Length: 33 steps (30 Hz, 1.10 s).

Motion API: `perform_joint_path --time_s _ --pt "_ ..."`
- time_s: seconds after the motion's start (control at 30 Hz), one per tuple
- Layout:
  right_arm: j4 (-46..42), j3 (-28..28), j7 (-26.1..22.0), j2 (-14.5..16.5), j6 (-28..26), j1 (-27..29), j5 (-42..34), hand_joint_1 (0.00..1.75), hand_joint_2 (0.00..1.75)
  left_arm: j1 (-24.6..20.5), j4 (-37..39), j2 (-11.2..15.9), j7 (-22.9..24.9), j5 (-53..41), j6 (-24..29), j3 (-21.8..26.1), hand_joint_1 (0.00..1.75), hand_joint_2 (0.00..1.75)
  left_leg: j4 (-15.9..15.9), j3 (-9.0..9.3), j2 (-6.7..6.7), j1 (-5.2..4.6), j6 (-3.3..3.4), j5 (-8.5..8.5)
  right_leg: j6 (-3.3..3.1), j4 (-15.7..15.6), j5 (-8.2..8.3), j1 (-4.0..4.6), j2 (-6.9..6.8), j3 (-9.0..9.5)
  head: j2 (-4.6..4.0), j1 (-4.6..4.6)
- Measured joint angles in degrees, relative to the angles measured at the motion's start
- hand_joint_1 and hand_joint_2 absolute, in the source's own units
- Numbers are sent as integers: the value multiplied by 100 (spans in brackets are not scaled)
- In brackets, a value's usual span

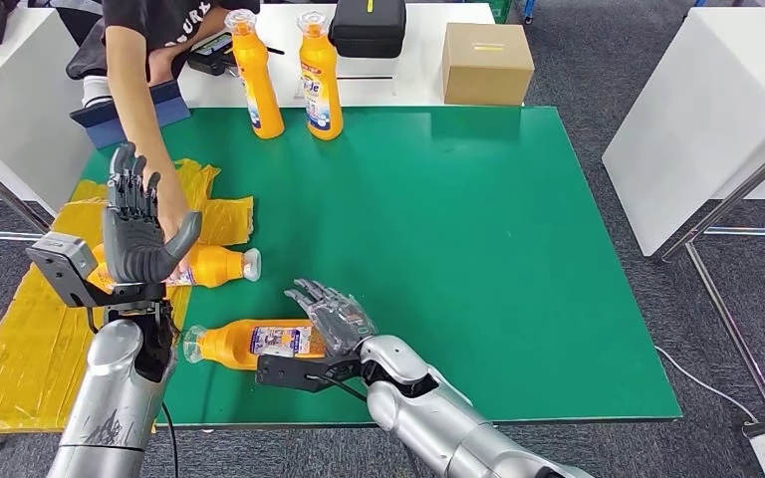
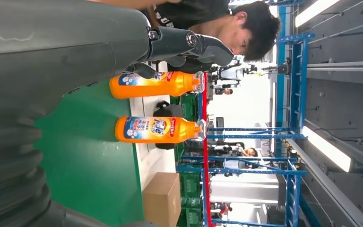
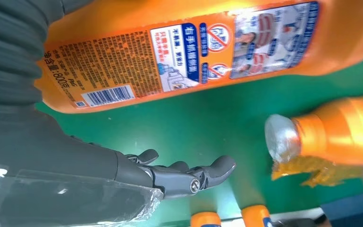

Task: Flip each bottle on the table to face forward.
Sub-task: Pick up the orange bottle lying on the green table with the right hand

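Two orange bottles stand upright at the back edge of the green mat; the left wrist view shows them too. Two more lie on their sides near the front left. The nearer lying bottle shows its back label with a barcode. My right hand is open beside its base end, fingers stretched over the mat. The other lying bottle has its clear cap toward the right, and a person's hand reaches to it. My left hand is raised in front of that hand, fingers apart, holding nothing.
A crumpled yellow plastic sheet lies over the mat's left side. Behind the mat, a white table carries a cardboard box and a black case. The person's arm comes in from the back left. Another white table stands to the right.
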Motion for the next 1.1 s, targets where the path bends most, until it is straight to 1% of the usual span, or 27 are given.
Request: perform_joint_path --time_s 0.4,0.73,1.1 --pt "557 28 247 164 -7 -145 530 0 175 -173 126 -44 48 134 -149 0 0 175 0 5 1 0 0 0 0 0 0 0 0 2 0 -1" --pt "1126 267 389 363 254 -382 915 0 175 -419 393 -132 50 205 -171 -2 0 175 0 20 2 0 -1 0 0 -1 0 -1 0 3 0 -1" --pt "1649 498 412 451 523 -618 1075 0 175 -602 800 -151 -107 276 -203 -2 0 175 0 47 3 -1 -6 -5 -1 -2 0 0 1 13 0 -1"
